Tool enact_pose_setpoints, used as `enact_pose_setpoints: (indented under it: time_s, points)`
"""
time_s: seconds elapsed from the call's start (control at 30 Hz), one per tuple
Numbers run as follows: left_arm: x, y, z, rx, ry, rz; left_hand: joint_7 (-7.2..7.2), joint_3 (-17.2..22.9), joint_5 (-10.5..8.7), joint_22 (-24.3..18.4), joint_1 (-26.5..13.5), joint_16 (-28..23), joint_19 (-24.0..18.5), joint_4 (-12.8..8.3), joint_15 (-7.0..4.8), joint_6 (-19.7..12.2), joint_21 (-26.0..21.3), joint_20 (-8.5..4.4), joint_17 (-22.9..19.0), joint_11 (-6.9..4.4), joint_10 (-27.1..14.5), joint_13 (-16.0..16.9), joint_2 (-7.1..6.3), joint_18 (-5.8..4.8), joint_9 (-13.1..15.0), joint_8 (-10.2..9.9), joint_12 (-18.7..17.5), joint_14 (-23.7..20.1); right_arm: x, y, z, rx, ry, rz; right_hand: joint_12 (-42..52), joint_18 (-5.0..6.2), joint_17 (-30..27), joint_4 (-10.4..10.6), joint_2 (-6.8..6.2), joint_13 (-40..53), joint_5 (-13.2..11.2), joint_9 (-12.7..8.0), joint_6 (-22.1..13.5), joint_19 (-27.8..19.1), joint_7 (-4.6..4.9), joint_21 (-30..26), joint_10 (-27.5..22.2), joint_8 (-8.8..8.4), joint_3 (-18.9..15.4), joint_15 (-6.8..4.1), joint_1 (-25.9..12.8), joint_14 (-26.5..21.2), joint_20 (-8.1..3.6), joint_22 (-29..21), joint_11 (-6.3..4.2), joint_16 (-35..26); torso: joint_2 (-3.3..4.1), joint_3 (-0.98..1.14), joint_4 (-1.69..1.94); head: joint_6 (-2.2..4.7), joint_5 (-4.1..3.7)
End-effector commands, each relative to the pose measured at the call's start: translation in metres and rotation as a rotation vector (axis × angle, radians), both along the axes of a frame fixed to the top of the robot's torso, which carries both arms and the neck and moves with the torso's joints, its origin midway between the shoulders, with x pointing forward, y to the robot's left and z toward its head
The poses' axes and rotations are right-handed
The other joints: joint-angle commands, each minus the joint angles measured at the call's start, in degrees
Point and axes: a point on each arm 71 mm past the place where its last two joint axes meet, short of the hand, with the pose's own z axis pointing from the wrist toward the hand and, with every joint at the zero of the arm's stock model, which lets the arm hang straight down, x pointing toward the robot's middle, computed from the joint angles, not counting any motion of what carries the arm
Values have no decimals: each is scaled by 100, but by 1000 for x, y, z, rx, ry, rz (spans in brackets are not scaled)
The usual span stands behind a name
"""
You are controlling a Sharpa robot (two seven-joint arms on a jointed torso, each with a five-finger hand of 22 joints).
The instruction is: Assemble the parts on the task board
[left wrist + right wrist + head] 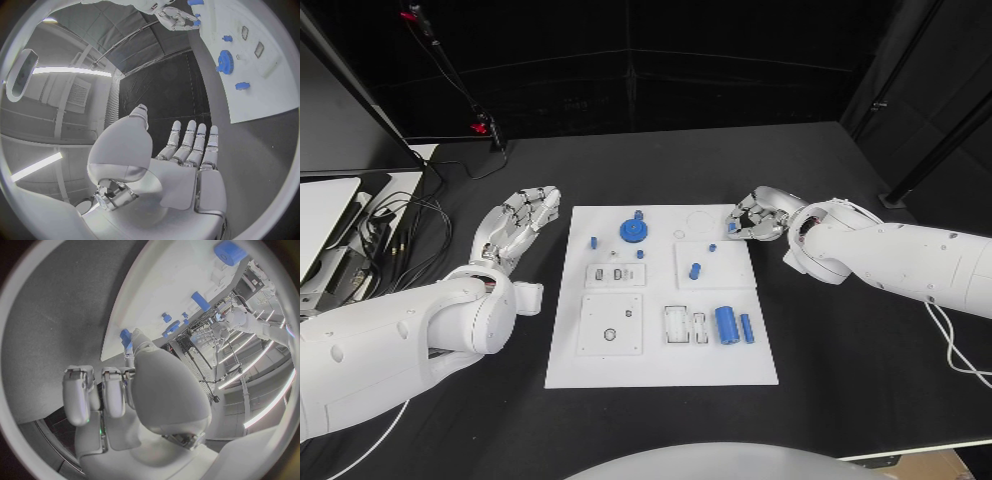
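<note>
Hovering at the far right corner of the flat white rectangular task board (661, 370), the right silver hand (759, 215) has its fingers curled in around a small blue plastic piece (731, 227), pinched at the fingertips just over the board's edge; the right wrist view shows the same blue bit (125, 336) peeking past the curled fingers, so the grip looks like a precision hold meant for carrying the part to its seat. Beside the board's far left corner, the left silver hand (524, 218) hovers above the black table (848, 350), fingers straight, slightly apart and holding nothing, probably parked out of the way while the other arm works. On the board, a round blue toothed gear (635, 231) sits near the far edge, small blue pegs (694, 270) stand around the middle, and a stubby blue cylinder (726, 324) lies next to a narrow blue bar (747, 328) toward the near right, beside pale recessed slots (678, 326) that likely wait for parts. Most pieces appear unassembled, so the task seems at an early stage.
</note>
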Motion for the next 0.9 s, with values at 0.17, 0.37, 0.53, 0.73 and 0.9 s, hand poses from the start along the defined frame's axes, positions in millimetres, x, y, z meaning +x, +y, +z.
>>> enact_pose_setpoints:
  time_s: [0.17, 0.37, 0.53, 0.73, 0.9]
  points:
    - [-7, -1, 23, -68, -316, -31, 914, 29, 38, 8, 6, 36, 13, 7, 32, 47, 21, 35, 9, 39, 6, 0, 52, 54, -6, -32, 24, 7, 0, 1, 3, -41, -46, -14, 15, -86, 1508, -79, 166, 1508, -22, 62, 323, 598, 23, 19, 606, 82, 35, 73, 61, 595, 78, 1509, 48, 14, 0, -1, -2, 11, 10]
    - [-7, -1, 23, -69, -315, -32, 914, 29, 38, 8, 6, 36, 13, 7, 32, 47, 21, 35, 9, 39, 6, 0, 52, 54, -6, -32, 24, 7, -2, 6, 10, -3, -134, 3, 15, -86, 1508, -82, 172, 1508, -37, 59, 348, 598, 43, 19, 606, 72, 25, 80, 51, 595, 85, 1509, 60, 14, 1, 1, -1, 21, 28]
    - [-7, -1, 23, -68, -315, -31, 914, 29, 38, 8, 6, 36, 13, 7, 32, 47, 21, 35, 9, 39, 6, 0, 52, 54, -6, -32, 24, 7, -7, 14, 17, 51, -196, 24, 15, -86, 1508, -96, 174, 1508, -22, 51, 360, 598, 78, 19, 606, 50, 18, 91, 56, 595, 92, 1509, 88, 14, -5, -5, -8, 41, 71]
    - [-6, -1, 23, -67, -314, -30, 914, 29, 38, 8, 6, 36, 13, 7, 32, 47, 21, 35, 9, 39, 6, 0, 52, 54, -6, -32, 24, 7, -19, 32, 22, 106, -187, 62, 15, -86, 1508, -114, 178, 1508, 3, 44, 369, 598, 98, 19, 606, 31, 17, 105, 69, 595, 98, 1509, 108, 14, -8, -9, 14, 50, 74]
    - [-6, -1, 23, -67, -314, -31, 914, 29, 38, 8, 6, 36, 13, 7, 32, 47, 21, 35, 9, 39, 6, 0, 52, 54, -6, -32, 24, 7, -28, 58, 25, 141, -165, 108, 15, -86, 1508, -134, 177, 1508, 21, 37, 369, 598, 107, 19, 606, 11, 16, 116, 85, 595, 105, 1509, 120, 14, 2, -5, 1, 57, 111]
